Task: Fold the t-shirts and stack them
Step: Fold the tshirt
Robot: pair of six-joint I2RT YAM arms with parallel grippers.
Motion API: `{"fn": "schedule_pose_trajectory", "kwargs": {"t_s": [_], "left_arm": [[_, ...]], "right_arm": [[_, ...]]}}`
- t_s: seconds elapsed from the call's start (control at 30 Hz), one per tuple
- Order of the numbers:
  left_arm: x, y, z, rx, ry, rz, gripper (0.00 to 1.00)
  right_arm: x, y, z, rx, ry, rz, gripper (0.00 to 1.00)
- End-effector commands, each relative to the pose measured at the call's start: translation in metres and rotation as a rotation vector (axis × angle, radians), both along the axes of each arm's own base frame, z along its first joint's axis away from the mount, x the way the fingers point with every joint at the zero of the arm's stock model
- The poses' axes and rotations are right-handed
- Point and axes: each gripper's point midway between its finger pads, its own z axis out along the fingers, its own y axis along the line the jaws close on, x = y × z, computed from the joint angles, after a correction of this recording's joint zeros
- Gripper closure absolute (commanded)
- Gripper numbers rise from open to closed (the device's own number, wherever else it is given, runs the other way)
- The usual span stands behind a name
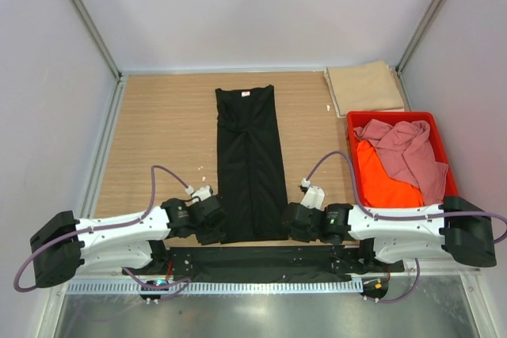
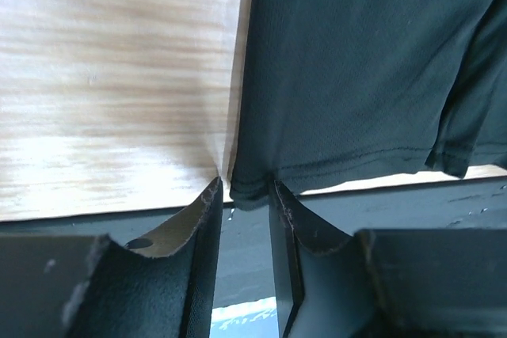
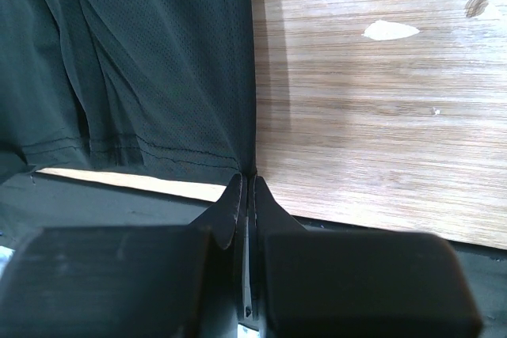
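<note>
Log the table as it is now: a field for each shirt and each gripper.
black t-shirt: folded into a long strip, mid-table
tan t-shirt: folded, far right corner
pink t-shirt: crumpled in red crate
orange t-shirt: same crate, partly under pink
left gripper: jaws apart around near-left hem corner
right gripper: shut on near-right hem corner

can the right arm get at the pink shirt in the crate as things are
Probably yes, once free: the right gripper is pinched shut on a near corner of the black t-shirt. The pink shirt lies uncovered on top in the open red crate, beside that arm.
</note>
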Motion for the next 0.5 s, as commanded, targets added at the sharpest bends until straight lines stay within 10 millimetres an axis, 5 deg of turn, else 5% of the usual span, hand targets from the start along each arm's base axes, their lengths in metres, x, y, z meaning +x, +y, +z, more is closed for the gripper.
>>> {"fn": "schedule_pose_trajectory", "kwargs": {"t_s": [0.0,0.17,0.37,0.47], "left_arm": [[0.001,0.004,0.000,0.030,-0.020,0.031,0.69],[0.001,0.005,-0.002,0.058,-0.023,0.026,0.72],[0.007,0.001,0.006,0.042,-0.059,0.034,0.97],[0.008,-0.004,0.010,0.022,-0.060,0.032,1.00]], "right_arm": [[0.006,0.005,0.004,0.027,-0.035,-0.035,0.99],[0.005,0.007,0.006,0.030,-0.037,-0.030,0.99],[0.003,0.008,0.008,0.027,-0.053,-0.022,0.99],[0.003,0.004,0.005,0.013,-0.070,-0.027,0.99]]}}
